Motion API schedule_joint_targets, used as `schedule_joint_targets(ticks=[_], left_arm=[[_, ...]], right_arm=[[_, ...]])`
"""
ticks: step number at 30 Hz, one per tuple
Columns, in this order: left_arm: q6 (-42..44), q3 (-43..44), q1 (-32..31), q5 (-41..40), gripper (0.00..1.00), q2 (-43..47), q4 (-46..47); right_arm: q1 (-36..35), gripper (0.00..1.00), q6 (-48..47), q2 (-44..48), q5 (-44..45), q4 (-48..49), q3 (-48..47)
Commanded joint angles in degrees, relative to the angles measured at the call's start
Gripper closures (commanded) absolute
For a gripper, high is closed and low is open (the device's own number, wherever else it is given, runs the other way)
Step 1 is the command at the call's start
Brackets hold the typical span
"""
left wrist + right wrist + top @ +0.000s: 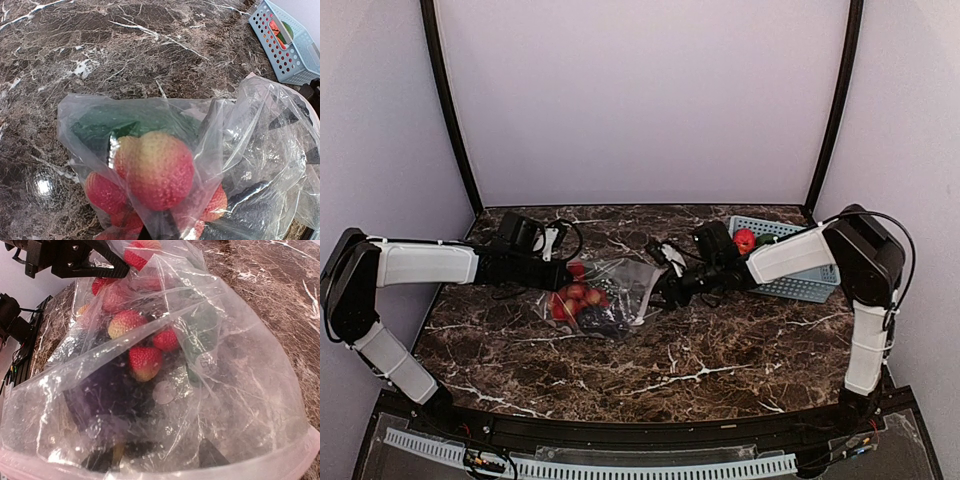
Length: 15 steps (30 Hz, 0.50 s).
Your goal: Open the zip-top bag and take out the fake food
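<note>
The clear zip-top bag (625,285) lies mid-table between my grippers, with the fake food inside: several red lychees (575,298), a dark purple piece (603,320) and a green piece (125,122). My left gripper (563,272) is shut on the bag's left end; in the right wrist view it (117,271) pinches the plastic. In the left wrist view a big lychee (155,170) hides its fingers. My right gripper (665,290) is at the bag's right end. Its fingers (102,460) show apart through the plastic (240,390), just past the white zip strip (280,467).
A light blue perforated basket (800,285) stands at the back right, behind my right arm, and holds a red fruit (745,240) and something green. It also shows in the left wrist view (285,55). Dark marble table, walls on three sides.
</note>
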<state>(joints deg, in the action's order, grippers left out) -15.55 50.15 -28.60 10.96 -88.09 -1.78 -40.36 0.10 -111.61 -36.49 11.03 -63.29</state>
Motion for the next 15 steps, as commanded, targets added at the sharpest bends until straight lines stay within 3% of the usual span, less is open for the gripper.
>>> schedule_joint_targets(ticks=[1,15], left_arm=[[-0.36,0.19,0.29,1.03,0.99,0.2,0.72],[-1.44,-0.99,0.27,1.35,0.99,0.09,1.59]], right_arm=[[-2.06,0.44,-3.03,-3.26,-1.31,1.03,-2.83],[-8.78,0.26,-4.5,0.15,1.23,1.8,0.73]])
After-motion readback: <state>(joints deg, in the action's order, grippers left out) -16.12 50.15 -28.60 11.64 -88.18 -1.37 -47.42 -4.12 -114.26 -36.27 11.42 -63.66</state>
